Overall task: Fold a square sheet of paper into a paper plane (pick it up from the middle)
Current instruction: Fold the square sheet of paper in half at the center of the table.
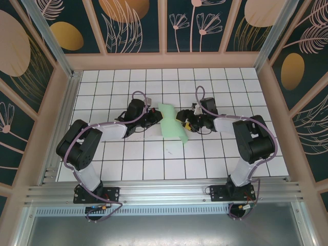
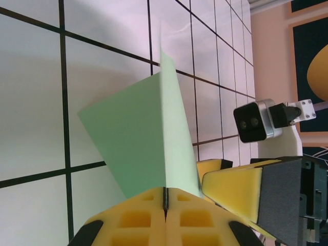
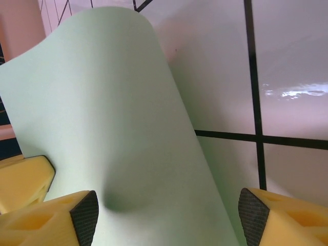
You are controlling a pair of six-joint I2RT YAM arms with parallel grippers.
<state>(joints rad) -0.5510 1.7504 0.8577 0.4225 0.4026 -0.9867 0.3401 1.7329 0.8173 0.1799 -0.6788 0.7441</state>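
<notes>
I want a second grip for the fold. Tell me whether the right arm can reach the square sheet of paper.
Probably yes: the right fingers stand open with the square sheet of paper curving up between them and nothing in the way. The left fingers are shut on its edge.

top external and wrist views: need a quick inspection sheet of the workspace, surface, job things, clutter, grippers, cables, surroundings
surface: white tiled table with black grid lines, glossy
job's things: thin pale mint-green sheet of paper lifted between the two arms, bowed and part bent, not yet a plane
clutter: nothing seen
grippers: left gripper shut on the sheet's edge, yellow foam fingers pressed together; right gripper open, its fingers apart with the sheet between them
cables: purple cables looped along both arms, none lying on the paper
surroundings: dark floral wall panels in pale wooden frames; aluminium rail at the near edge carrying the arm bases
</notes>
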